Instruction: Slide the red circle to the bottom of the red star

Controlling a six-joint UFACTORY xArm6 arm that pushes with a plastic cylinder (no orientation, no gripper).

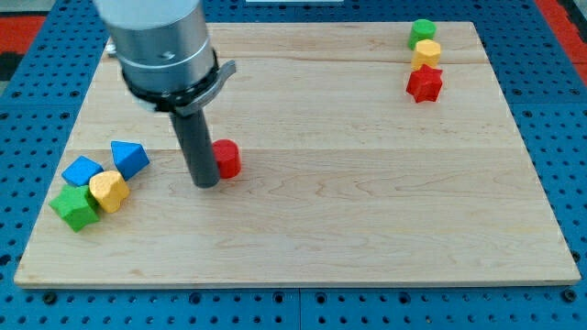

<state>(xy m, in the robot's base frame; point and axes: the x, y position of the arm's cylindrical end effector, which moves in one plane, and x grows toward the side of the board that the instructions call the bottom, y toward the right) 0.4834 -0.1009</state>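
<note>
The red circle (227,158) lies on the wooden board left of centre. My tip (204,182) stands right against its left side, slightly lower in the view. The red star (425,83) lies far off at the view's top right, at the bottom of a column with a yellow block (426,52) above it and a green block (422,30) above that.
A cluster sits at the view's left edge: a blue triangle (128,159), a blue block (82,170), a yellow block (109,191) and a green block (75,208). The board's edge (293,280) runs along the view's bottom, with blue pegboard beyond.
</note>
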